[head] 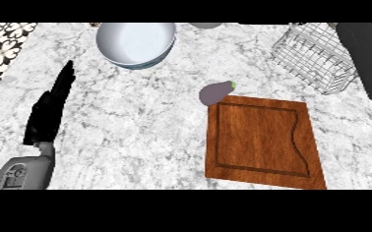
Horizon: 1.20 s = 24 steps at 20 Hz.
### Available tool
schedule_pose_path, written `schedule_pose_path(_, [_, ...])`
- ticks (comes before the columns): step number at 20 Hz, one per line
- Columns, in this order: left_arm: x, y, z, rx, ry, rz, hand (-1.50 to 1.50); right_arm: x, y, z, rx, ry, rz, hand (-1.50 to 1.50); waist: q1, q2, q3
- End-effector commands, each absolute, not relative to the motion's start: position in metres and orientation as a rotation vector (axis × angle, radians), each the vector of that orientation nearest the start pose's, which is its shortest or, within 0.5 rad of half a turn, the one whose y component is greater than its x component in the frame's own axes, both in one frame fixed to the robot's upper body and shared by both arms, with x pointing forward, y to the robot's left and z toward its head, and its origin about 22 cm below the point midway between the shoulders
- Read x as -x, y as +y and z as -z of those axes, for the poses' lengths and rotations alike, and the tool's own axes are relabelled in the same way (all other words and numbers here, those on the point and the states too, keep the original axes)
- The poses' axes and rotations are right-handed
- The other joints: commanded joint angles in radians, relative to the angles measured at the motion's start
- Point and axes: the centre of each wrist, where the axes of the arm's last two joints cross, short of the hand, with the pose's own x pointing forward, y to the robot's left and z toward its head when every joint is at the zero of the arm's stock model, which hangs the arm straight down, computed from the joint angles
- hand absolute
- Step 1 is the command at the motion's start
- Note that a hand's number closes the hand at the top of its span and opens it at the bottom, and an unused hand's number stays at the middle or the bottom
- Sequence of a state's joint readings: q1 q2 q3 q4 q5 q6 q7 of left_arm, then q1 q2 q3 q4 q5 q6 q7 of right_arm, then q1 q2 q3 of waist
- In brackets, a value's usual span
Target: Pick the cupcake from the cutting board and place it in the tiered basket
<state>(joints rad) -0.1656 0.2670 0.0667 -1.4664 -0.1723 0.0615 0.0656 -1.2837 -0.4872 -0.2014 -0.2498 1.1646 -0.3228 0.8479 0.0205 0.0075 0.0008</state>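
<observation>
The wooden cutting board point(263, 142) lies at the lower right of the marble counter with nothing on it. No cupcake shows anywhere in the head view. The wire tiered basket point(317, 57) stands at the back right; I see nothing inside it. My left hand point(51, 107) rests at the left side, fingers straight and pointing away from me, holding nothing. My right hand is out of view.
A purple eggplant point(215, 93) lies just beyond the board's far left corner. A large white bowl point(136, 43) sits at the back left. A dark object point(357, 49) stands at the right edge behind the basket.
</observation>
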Motion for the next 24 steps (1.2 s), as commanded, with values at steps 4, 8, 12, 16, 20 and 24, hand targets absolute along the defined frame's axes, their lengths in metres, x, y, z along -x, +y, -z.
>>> schedule_pose_path(4, [-0.278, 0.299, -0.027, -0.406, -1.550, 0.233, 0.00, -0.469, -0.291, -0.175, 1.389, -0.774, -0.044, -1.50, -0.001, -0.001, -0.001])
schedule_pose_path(8, [-0.284, 0.293, -0.035, -0.425, -1.568, 0.248, 0.00, -0.467, -0.294, -0.182, 1.428, -0.918, 0.085, -1.50, -0.005, -0.001, 0.000])
schedule_pose_path(12, [-0.278, 0.299, -0.035, -0.442, -1.534, 0.245, 0.00, -0.465, -0.293, -0.194, 1.463, -1.010, 0.163, -1.50, -0.014, -0.008, -0.001])
schedule_pose_path(16, [-0.286, 0.312, -0.047, -0.457, -1.531, 0.220, 0.00, -0.460, -0.291, -0.210, 1.544, -1.045, 0.214, -1.50, -0.031, -0.014, -0.002])
schedule_pose_path(20, [-0.272, 0.308, -0.032, -0.454, -1.530, 0.204, 0.00, -0.451, -0.297, -0.242, 1.489, -0.989, 0.312, -1.50, -0.044, -0.021, -0.002])
schedule_pose_path(24, [-0.263, 0.311, -0.027, -0.473, -1.500, 0.190, 0.00, -0.432, -0.311, -0.249, 1.387, -0.989, 0.421, -1.50, -0.079, -0.037, -0.002])
